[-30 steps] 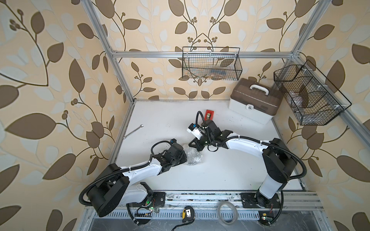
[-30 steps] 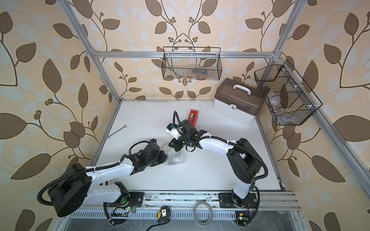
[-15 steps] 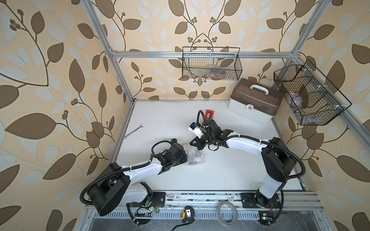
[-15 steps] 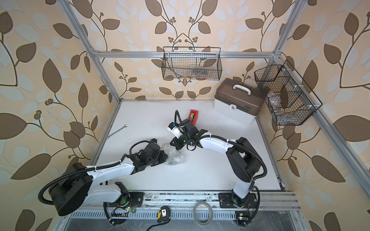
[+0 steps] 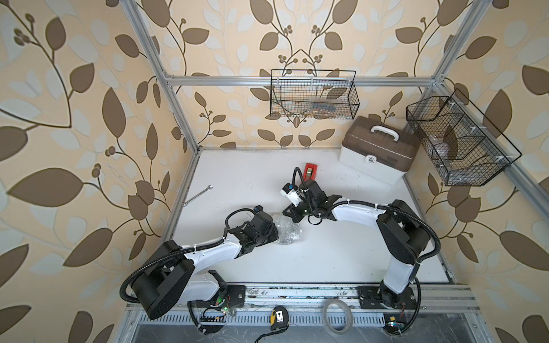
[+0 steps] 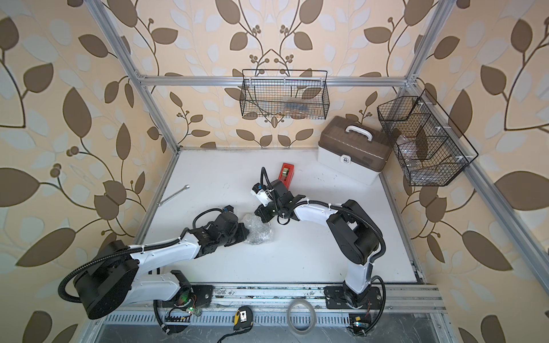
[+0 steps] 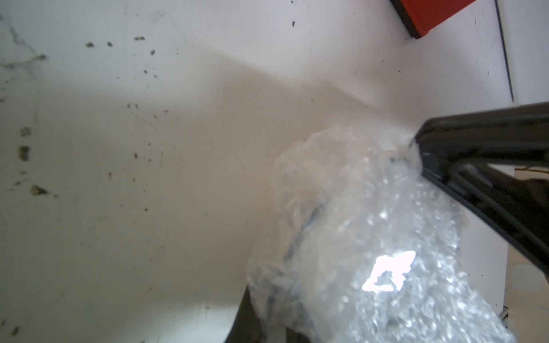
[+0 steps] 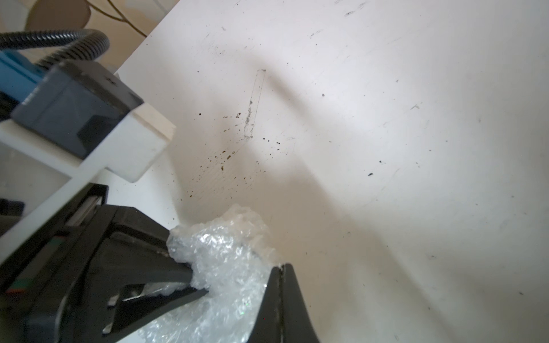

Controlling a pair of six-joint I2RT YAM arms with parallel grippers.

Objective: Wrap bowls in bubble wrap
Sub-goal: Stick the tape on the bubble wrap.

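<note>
Scuffed white tabletop (image 5: 326,261) between leaf-papered walls. At mid-table lies a crumpled, glinting bundle of bubble wrap (image 5: 287,233). The left gripper (image 5: 275,234) is clenched on its left side and the right gripper (image 5: 289,215) pinches its far fold. The bowl can't be made out inside. Farther back stand a red tape dispenser (image 5: 311,171) and a closed, brown-lidded white case (image 5: 378,154). A black wire basket (image 5: 313,95) on the far wall holds something clear.
</note>
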